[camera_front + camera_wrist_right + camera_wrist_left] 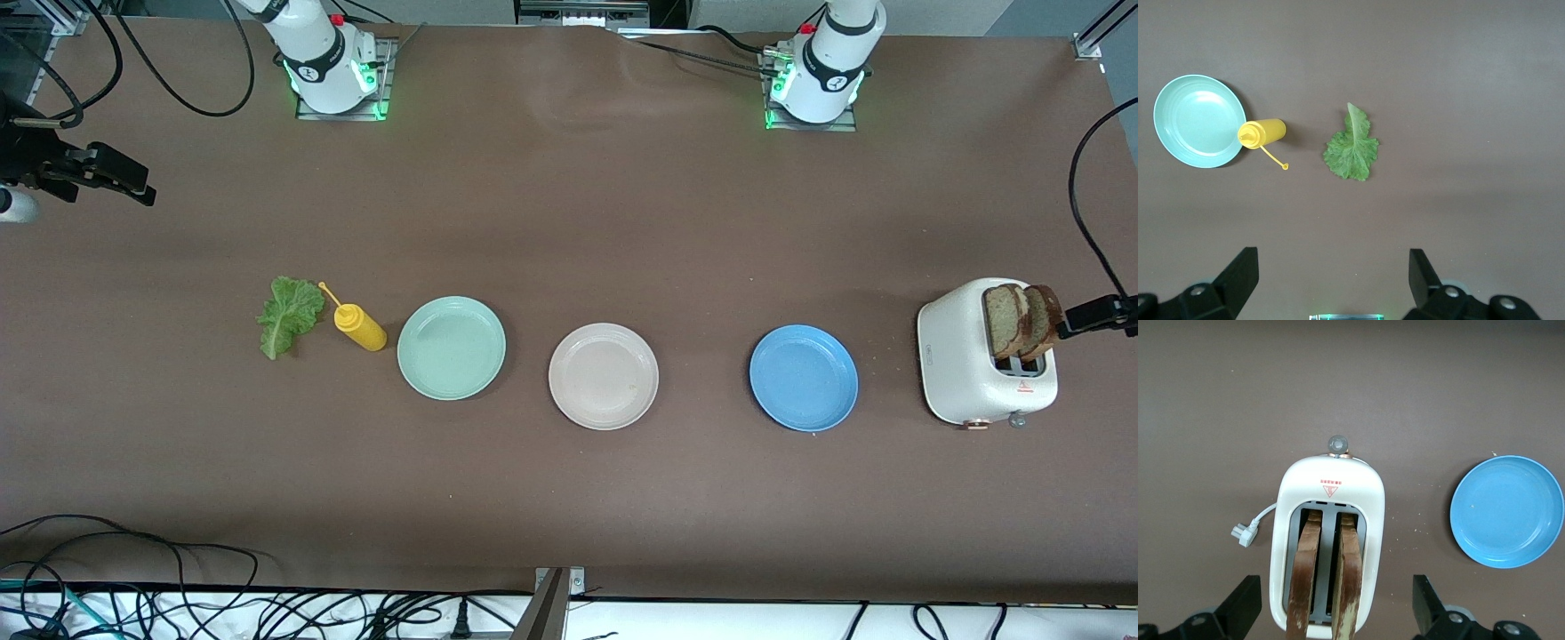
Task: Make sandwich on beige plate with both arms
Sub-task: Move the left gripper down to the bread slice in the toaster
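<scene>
Both grippers hanging wide open, empty: left gripper (1337,613) over the toaster (1328,540), right gripper (1333,280) above bare table beside the lettuce (1352,147); risking toaster tipping if the bread slices (1328,580) snag.

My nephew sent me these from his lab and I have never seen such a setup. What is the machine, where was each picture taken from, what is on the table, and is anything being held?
Two white robot arms stand at a brown table; each ends in a two-finger gripper.

The wide picture looks down from a high camera facing them. The other two come from cameras on the wrists.

In a row lie a lettuce leaf, a yellow squeeze bottle on its side, a mint-green plate, the beige plate, a blue plate, and a white toaster with two bread slices standing in it.

Nothing is held. The left gripper hangs open over the toaster; the right gripper hangs open over bare table beside the lettuce.
</scene>
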